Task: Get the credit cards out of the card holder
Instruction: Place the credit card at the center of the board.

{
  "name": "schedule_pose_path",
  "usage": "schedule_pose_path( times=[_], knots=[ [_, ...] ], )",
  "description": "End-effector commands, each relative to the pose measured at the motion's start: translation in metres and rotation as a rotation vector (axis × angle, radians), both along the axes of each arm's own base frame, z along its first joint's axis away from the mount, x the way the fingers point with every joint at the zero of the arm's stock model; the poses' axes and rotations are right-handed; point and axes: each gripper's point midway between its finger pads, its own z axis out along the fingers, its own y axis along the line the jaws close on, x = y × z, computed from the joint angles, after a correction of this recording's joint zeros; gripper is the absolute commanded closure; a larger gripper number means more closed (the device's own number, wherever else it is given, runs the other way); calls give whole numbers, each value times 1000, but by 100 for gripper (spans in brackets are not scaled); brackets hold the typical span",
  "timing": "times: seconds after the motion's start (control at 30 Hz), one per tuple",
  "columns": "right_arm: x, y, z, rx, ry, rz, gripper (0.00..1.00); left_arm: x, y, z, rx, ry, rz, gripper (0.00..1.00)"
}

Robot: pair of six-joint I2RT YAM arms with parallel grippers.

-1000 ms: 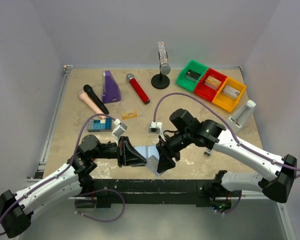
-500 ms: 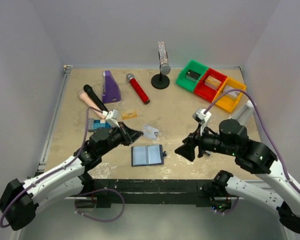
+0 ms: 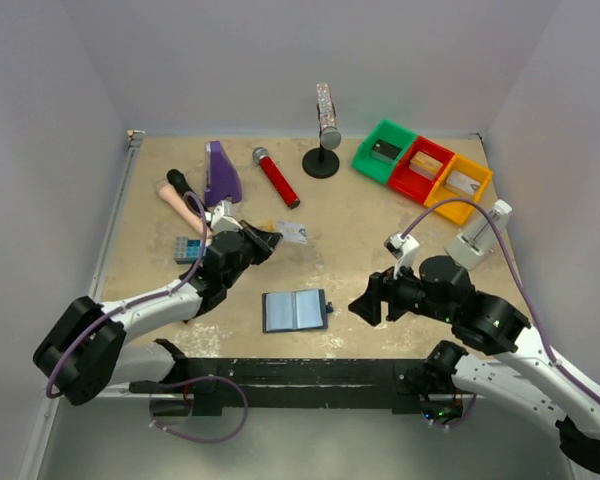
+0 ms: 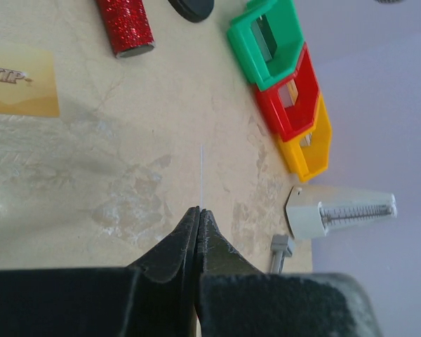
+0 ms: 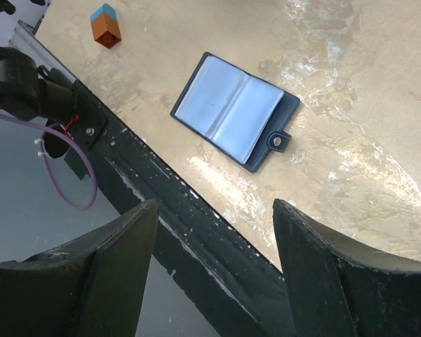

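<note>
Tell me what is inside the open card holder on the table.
The card holder lies open and shows only pale blue-grey pockets; no card edge sticks out. Whether a card hides deep within a pocket cannot be seen.

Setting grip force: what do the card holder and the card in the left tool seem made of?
Card holder: likely faux leather, matte navy; its pale inside looks glossy plastic. Card: probably stiff plastic, pale; it juts flat, unbent, from the shut left tool.

Pale lilac walls [image 3: 280, 50] enclose a mottled beige tabletop [image 3: 350, 220].
</note>
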Motion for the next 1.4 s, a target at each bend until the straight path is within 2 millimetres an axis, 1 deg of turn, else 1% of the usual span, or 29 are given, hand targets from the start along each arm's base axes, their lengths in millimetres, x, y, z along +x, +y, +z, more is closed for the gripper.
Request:
schedule_pose_path(
  times=[0.0,0.17,0.37,0.57,0.77,0.97,1.13,1.27,1.37],
  knots=[
    [8,5,3,71,-18,-50,29,35,3,33,-158,-81,109,100],
    [7,7,-6,55,1,-37,30,52,-1,18,-132,-49,134,100],
    [6,9,-11,54,16,-32,30,68,-5,0,-107,-19,149,100],
    [8,12,-19,44,41,-40,30,82,-11,-24,-62,40,154,100],
    [9,14,-19,44,42,-37,30,90,-11,-46,-10,89,168,100],
    [10,14,-22,32,49,-36,30,99,-12,-63,26,131,164,100],
    [10,13,-22,33,47,-38,30,102,-13,-73,54,153,160,100],
    [9,13,-24,31,49,-37,30,103,-12,-77,60,163,162,100],
    [8,13,-27,21,59,-35,30,104,-12,-83,71,189,156,100]
  ],
)
